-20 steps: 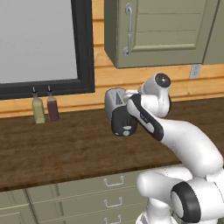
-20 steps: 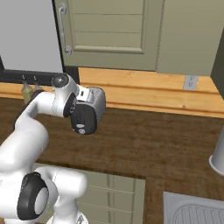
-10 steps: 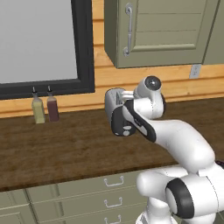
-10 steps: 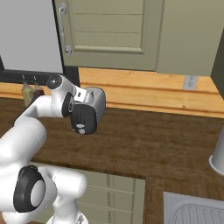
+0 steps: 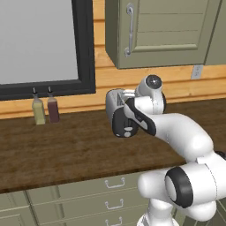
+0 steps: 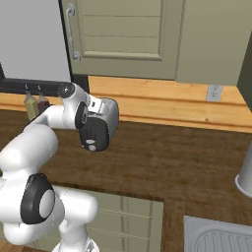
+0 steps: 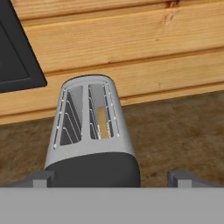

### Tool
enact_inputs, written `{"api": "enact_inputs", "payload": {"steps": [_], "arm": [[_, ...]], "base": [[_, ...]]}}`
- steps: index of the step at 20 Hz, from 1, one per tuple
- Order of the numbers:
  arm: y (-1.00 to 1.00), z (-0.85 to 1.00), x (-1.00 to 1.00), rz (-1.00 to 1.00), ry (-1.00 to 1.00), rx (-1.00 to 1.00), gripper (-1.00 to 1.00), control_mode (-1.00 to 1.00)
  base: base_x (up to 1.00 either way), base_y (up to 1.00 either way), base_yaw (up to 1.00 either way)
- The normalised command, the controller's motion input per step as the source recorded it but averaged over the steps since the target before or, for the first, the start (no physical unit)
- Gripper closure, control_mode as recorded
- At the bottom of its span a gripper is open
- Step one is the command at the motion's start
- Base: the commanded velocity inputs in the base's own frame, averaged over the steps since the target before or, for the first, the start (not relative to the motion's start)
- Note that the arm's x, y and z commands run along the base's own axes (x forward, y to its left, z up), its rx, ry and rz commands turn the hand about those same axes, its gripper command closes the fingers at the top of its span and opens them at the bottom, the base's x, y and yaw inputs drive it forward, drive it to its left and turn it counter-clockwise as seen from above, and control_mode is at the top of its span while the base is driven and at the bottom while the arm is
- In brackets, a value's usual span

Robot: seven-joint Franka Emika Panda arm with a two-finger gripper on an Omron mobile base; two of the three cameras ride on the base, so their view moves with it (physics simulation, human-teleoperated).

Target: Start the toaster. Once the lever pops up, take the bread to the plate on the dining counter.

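Chrome toaster below the hand: get down to the lever

Chrome and black, the toaster (image 7: pixel 92 135) stands on the dark wooden tabletop (image 5: pixel 66 154) close to the timber wall, and your hand hangs just above its black end face. In the hand view you look down into the two slots; a tan edge of the bread (image 7: pixel 103 124) shows in the right-hand one. Your fingers (image 7: pixel 111 178) are spread wide and hold nothing, one tip (image 7: pixel 40 178) on each side of the black end.

The lever sits on that end face, and from the hand view you cannot see it; in the left base view a pale mark low on the face (image 5: pixel 127 133) may be part of it, too small to be sure. So the step, as I judge it, is to reach the tab and press it down.

- Bring the hand out past the black face before descending, so you don't strike the toaster top.
- Consider narrowing the fingers so one tip lands squarely on the tab.
- Push straight down; a sideways shove could slide the toaster.
- Keep clear of the two bottles (image 5: pixel 46 110) by the wall.
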Motion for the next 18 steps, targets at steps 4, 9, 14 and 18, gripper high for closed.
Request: {"api": "enact_inputs", "payload": {"steps": [4, 9, 14, 18], "arm": [[0.00, 0.00, 0.00, 0.00, 0.00, 0.00, -1.00, -1.00], [0.00, 0.00, 0.00, 0.00, 0.00, 0.00, -1.00, -1.00], [0.00, 0.00, 0.00, 0.00, 0.00, 0.00, -1.00, -1.00], [0.00, 0.00, 0.00, 0.00, 0.00, 0.00, -1.00, -1.00]], "base": [[0.00, 0.00, 0.00], [0.00, 0.00, 0.00], [0.00, 0.00, 0.00], [0.00, 0.00, 0.00]]}}
